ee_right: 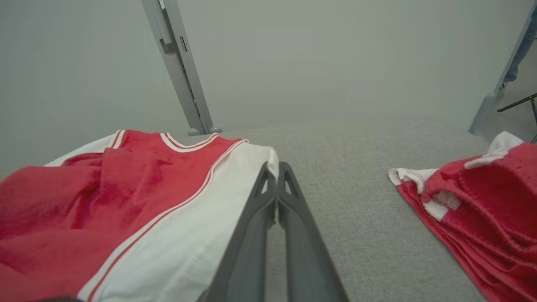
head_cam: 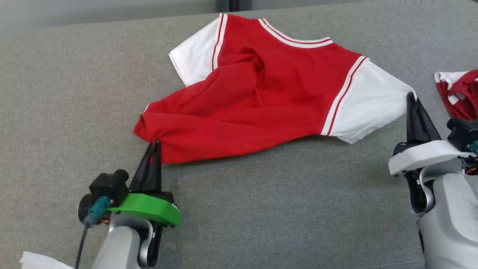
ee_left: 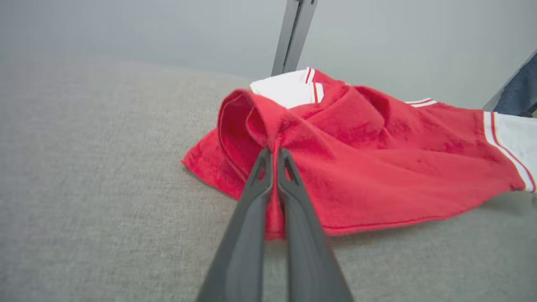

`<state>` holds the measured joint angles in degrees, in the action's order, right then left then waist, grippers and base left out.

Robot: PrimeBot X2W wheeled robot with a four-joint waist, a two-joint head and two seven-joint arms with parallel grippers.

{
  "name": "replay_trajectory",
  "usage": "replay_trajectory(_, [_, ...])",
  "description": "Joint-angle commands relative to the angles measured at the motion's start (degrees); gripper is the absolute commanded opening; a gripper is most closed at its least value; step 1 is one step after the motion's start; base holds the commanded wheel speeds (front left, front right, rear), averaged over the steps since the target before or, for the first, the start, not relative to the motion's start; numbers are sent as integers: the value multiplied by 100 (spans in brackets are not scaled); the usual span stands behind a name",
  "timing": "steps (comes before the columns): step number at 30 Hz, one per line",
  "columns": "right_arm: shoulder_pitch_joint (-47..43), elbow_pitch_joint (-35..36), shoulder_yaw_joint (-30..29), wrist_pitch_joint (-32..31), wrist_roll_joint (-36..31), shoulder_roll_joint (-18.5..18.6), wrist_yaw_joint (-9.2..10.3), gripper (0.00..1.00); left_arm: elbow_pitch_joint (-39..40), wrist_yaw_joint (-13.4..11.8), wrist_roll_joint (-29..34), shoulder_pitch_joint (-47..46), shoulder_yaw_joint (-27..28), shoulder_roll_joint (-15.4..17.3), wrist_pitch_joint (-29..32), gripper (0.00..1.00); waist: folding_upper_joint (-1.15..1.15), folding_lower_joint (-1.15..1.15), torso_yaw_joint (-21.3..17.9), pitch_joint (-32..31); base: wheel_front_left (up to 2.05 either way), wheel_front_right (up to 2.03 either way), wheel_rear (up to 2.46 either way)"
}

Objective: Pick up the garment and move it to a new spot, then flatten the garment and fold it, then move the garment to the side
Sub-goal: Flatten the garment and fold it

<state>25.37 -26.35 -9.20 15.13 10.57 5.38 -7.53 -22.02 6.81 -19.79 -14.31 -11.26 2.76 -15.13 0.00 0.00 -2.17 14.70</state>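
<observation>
Flattening the shirt (head_cam: 269, 104), fold not begun
The left claw (head_cam: 155, 143) pinches its red hem, the right claw (head_cam: 411, 96) its white sleeve; folding and moving aside remain.

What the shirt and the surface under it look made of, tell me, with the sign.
The shirt: soft matte knit, likely cotton or a blend; it creases and bunches limply. The surface: grey woven upholstery-like fabric, matte; a heathered weave shows.
</observation>
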Motion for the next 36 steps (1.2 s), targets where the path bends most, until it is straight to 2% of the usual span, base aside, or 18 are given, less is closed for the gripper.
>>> replay_trajectory(1, [-113, 234, 56, 0, 241, 59, 9, 0, 243, 25, 77, 111, 118, 31, 2, 0, 0, 0, -136, -454, 0, 0, 0])
replay_trajectory(5, [-116, 975, 204, 0, 931, 160, 9, 0, 1048, 67, 151, -53, 369, 132, 1, 0, 0, 0, -194, -653, 0, 0, 0])
replay_trajectory(10, [190, 1834, 352, 0, 1564, 427, 9, 0, 1791, 71, -15, -511, 438, 462, 1, 0, 0, 0, -242, -803, 0, 0, 0])
replay_trajectory(13, [513, 2205, 400, 0, 1784, 638, 9, 0, 2030, 73, -206, -970, 402, 737, 110, 0, 0, 0, -256, -825, 0, 0, 0])
replay_trajectory(18, [1324, 2511, 446, -284, 1834, 1056, 9, 0, 2295, 68, -456, -1958, 535, 1157, 687, 0, 0, 0, -287, -634, 0, 0, 0])
replay_trajectory(23, [2302, 2043, 364, -604, 1710, 1265, 9, 0, 1943, 34, -654, -2862, 632, 1383, 1300, 0, 0, 0, -312, -192, 0, 0, 0])
replay_trajectory(28, [3567, 866, 215, -457, 1269, 1257, 13, 0, 1022, -77, -664, -3814, 683, 1422, 1584, 0, 0, 0, -356, 377, 0, 0, 0])
replay_trajectory(31, [4452, 205, 80, -168, 926, 1220, 17, 0, 423, -198, -566, -4559, 794, 1380, 1155, 0, 0, 0, -352, 664, 0, 0, 0])
replay_trajectory(36, [5464, -141, -189, 2, 548, 1091, 20, 0, -292, -211, -521, -5508, 843, 1201, 413, 0, 0, 0, -335, 905, 0, 0, 0])
